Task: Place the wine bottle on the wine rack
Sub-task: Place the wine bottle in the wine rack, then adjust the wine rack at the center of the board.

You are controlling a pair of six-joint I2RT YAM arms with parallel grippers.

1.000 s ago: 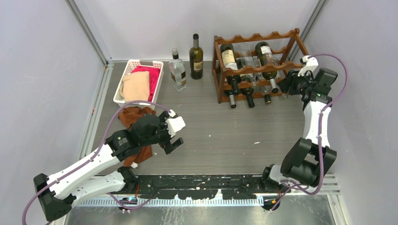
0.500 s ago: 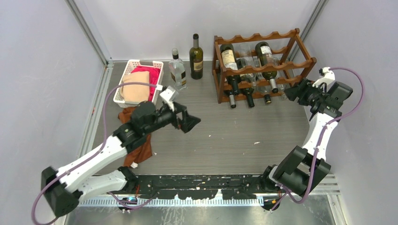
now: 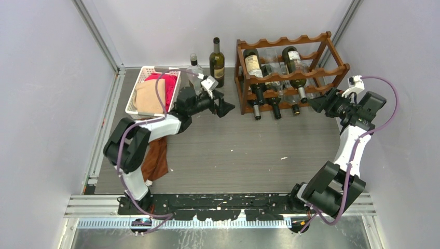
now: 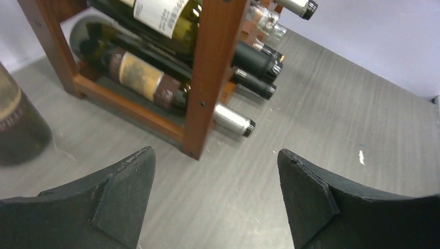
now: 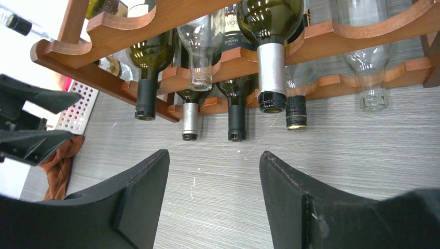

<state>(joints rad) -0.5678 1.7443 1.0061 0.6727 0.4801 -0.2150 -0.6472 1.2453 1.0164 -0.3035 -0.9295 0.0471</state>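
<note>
The reddish-brown wine rack (image 3: 290,72) stands at the back right with several bottles lying in it. A dark wine bottle (image 3: 217,65) stands upright just left of the rack, and it shows blurred at the left edge of the left wrist view (image 4: 18,124). My left gripper (image 3: 224,106) is open and empty, well above the table in front of that bottle, facing the rack's left post (image 4: 210,78). My right gripper (image 3: 319,101) is open and empty at the rack's right front corner, facing the bottle necks (image 5: 272,78).
A clear bottle (image 3: 194,67) stands left of the dark one, partly behind my left arm. A white slotted basket (image 3: 131,98) with cloths sits at the back left. A brown cloth (image 3: 155,158) lies in front of it. Walls close in on both sides.
My left arm swung from beside the brown cloth toward the back, ending next to the rack's left post. My right gripper moved only slightly by the rack and opened wider.
</note>
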